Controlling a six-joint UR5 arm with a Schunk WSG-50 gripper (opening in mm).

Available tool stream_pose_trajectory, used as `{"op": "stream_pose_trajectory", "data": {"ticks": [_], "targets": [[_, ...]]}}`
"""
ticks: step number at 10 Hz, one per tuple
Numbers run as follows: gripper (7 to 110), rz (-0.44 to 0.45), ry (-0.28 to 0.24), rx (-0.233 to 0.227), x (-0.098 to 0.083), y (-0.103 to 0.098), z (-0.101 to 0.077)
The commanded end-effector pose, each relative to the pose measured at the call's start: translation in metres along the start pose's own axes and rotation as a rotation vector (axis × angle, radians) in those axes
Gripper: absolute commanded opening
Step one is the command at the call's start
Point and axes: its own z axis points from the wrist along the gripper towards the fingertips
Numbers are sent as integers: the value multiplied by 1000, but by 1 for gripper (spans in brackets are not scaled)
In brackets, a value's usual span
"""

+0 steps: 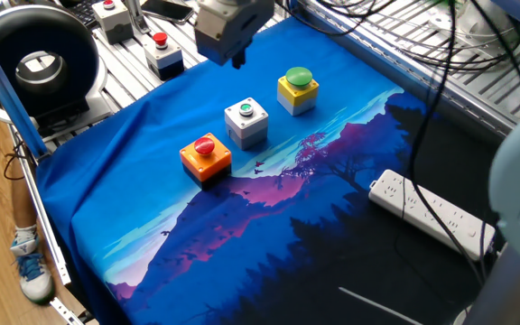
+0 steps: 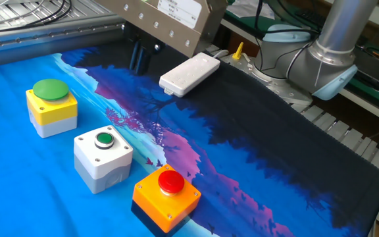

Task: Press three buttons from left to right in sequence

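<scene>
Three button boxes stand in a diagonal row on the blue cloth. The orange box with a red dome button (image 1: 205,155) (image 2: 166,194) is nearest the cloth's left front. The light grey box with a small green button (image 1: 246,122) (image 2: 104,158) is in the middle. The yellow box with a large green dome button (image 1: 297,90) (image 2: 51,105) is at the far end. My gripper (image 1: 237,61) (image 2: 138,66) hangs above the cloth behind the grey and yellow boxes, touching nothing. Its dark fingers are together, with no gap showing.
Two grey boxes with red buttons (image 1: 161,52) stand on the metal frame behind the cloth, next to a black round device (image 1: 39,63). A white power strip (image 1: 431,212) (image 2: 189,74) lies on the cloth's dark end. The arm's base (image 2: 328,59) is beyond it.
</scene>
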Motion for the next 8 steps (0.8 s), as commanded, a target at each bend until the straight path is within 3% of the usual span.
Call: {"op": "stream_pose_trajectory", "data": {"ticks": [1, 2, 4, 7, 8], "targets": [[7, -17, -50, -8, 8, -15, 1], [7, -39, -73, 22, 8, -27, 3], [7, -47, -105, 27, 16, -40, 8], [7, -9, -117, -16, 35, -40, 14], [7, 4, -99, -21, 40, -40, 15]]}}
